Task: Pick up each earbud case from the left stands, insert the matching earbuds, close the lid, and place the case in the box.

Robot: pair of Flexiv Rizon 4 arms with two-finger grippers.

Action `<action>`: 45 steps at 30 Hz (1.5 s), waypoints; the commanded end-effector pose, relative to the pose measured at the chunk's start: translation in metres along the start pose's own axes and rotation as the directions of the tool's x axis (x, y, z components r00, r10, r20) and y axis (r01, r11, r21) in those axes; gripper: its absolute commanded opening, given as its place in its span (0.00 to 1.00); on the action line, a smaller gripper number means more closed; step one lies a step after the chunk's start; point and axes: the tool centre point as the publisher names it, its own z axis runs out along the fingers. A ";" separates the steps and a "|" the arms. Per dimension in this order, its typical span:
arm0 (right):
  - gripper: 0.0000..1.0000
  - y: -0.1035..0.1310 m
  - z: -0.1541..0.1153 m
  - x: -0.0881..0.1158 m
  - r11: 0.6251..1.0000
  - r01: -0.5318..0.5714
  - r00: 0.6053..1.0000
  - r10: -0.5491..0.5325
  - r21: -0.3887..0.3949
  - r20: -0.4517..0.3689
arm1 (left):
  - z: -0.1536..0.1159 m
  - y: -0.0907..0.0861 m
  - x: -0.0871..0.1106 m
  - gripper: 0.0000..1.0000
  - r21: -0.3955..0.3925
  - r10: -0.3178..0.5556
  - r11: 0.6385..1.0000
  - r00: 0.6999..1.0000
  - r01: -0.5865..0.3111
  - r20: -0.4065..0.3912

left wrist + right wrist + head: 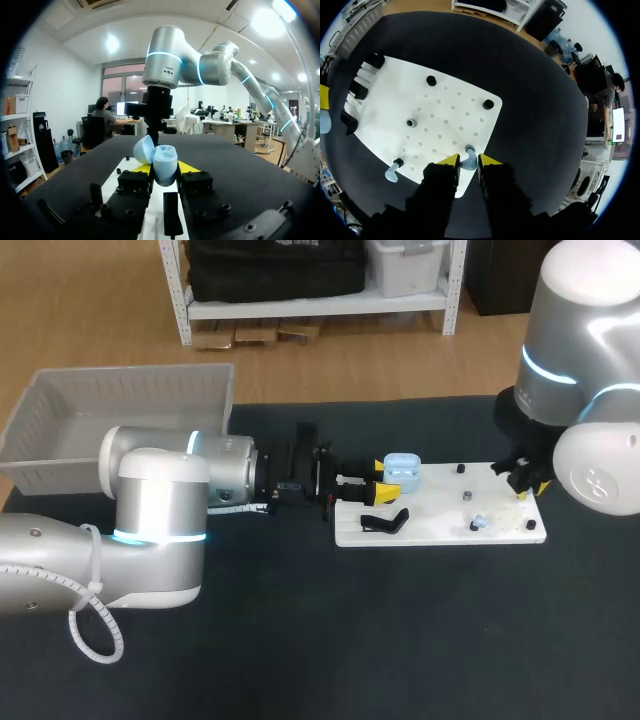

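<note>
A light-blue earbud case [402,470] with its lid up sits at the left end of the white board [440,530]. My left gripper [383,480] is shut on it. In the left wrist view the case [164,159] stands upright between the yellow tips of the left gripper [164,170]. At the board's right end my right gripper [525,485] points down. Its fingers [451,160] are closing on a pale blue earbud [468,159] on a peg. A second earbud [391,172] [480,523] sits on another peg at the board's near edge.
A grey bin [120,410] stands at the table's back left. A black stand [385,523] lies on the board's left part, with small black pegs [461,469] and a grey peg [467,497] further right. Dark tabletop surrounds the board.
</note>
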 end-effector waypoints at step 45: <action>0.00 0.100 -0.137 0.015 1.000 -0.006 0.998 0.005 -0.003 -0.069 | 0.000 0.001 0.001 0.00 0.002 0.000 1.000 1.000 0.000 0.001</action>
